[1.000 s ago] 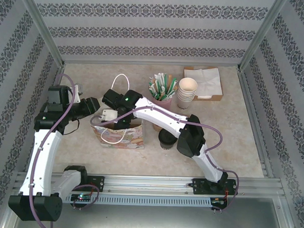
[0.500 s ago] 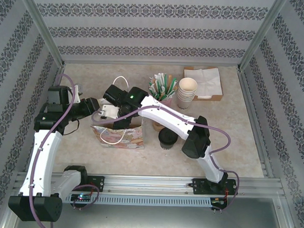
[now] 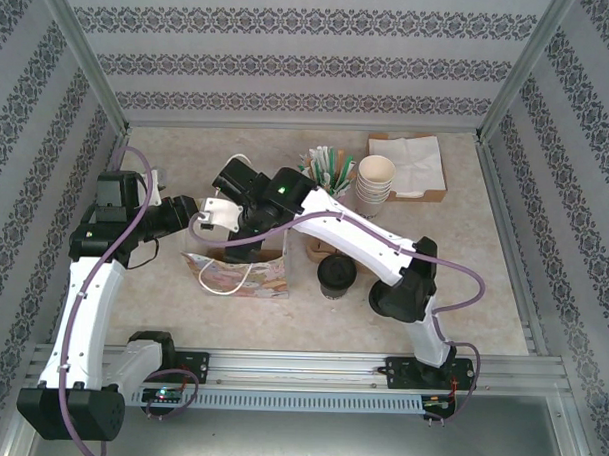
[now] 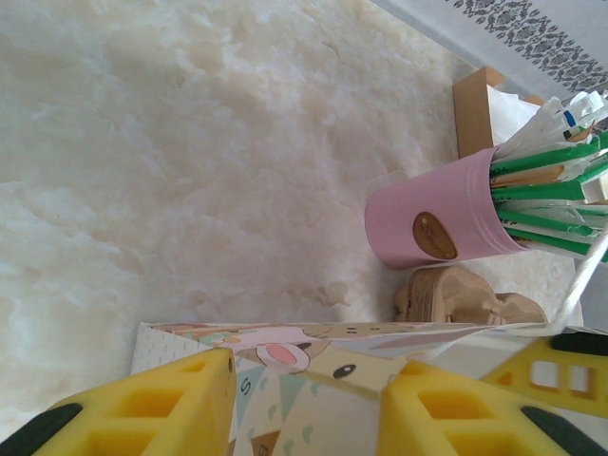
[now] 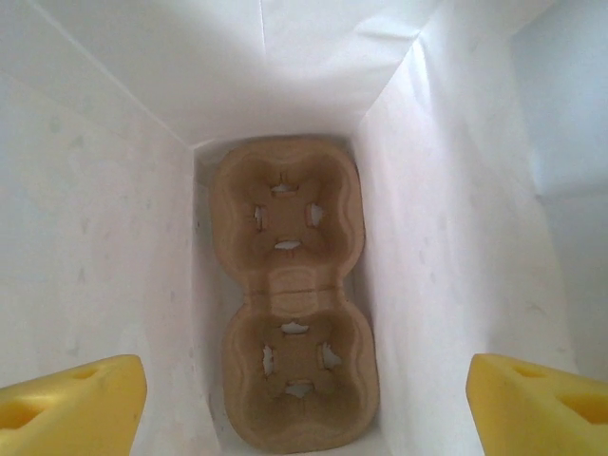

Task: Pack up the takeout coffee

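The takeout coffee (image 3: 336, 275), a small dark cup with a round black lid, stands on the table just right of the patterned paper bag (image 3: 245, 274). My left gripper (image 3: 192, 216) is at the bag's left rim, and in the left wrist view my left gripper (image 4: 304, 372) is part open around the bag's top edge (image 4: 285, 344). My right gripper (image 3: 223, 217) hovers over the bag's mouth. Seen from the right wrist, my right gripper (image 5: 306, 372) is open and looks down between the bag's white walls (image 5: 456, 237) at a brown two-hole carrier (image 5: 290, 304) on the bottom. Both holes are empty.
A pink cup of green and white straws (image 3: 326, 187) stands behind the bag, with a stack of cream paper cups (image 3: 374, 185) and a napkin box (image 3: 407, 167) to its right. A brown moulded cardboard piece (image 4: 465, 294) lies by the pink cup (image 4: 442, 223).
My right arm has swung, its elbow going right and its gripper shifting toward the back over the bag's mouth. The bag's near handle has dropped lower. The left arm has stayed put.
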Controlling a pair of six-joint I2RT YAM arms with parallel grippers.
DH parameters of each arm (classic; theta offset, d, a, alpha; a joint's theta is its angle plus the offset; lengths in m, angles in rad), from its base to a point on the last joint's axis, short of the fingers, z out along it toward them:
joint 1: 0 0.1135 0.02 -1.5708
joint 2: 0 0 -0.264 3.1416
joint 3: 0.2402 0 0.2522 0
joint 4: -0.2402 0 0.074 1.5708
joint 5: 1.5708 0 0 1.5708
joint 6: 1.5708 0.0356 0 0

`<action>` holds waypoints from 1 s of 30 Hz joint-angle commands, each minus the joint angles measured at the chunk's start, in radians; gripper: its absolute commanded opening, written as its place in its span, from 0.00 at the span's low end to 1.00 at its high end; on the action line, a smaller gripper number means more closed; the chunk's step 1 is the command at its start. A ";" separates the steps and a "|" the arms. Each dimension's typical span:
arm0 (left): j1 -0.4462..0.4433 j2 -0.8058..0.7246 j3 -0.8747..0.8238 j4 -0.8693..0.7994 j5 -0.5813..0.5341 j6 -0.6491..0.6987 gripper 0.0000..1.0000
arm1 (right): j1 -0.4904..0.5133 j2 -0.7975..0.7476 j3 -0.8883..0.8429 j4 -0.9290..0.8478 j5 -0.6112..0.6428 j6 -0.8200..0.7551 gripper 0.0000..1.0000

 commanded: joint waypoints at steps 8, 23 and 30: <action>-0.007 0.014 0.001 -0.016 0.000 0.031 0.40 | 0.013 -0.190 -0.114 0.170 0.006 0.047 0.93; -0.008 0.030 -0.008 -0.008 0.014 0.041 0.40 | 0.013 -0.400 -0.301 0.449 0.062 0.109 0.98; -0.007 0.043 -0.003 -0.002 0.033 0.046 0.39 | 0.013 -0.468 -0.294 0.459 0.128 0.186 0.98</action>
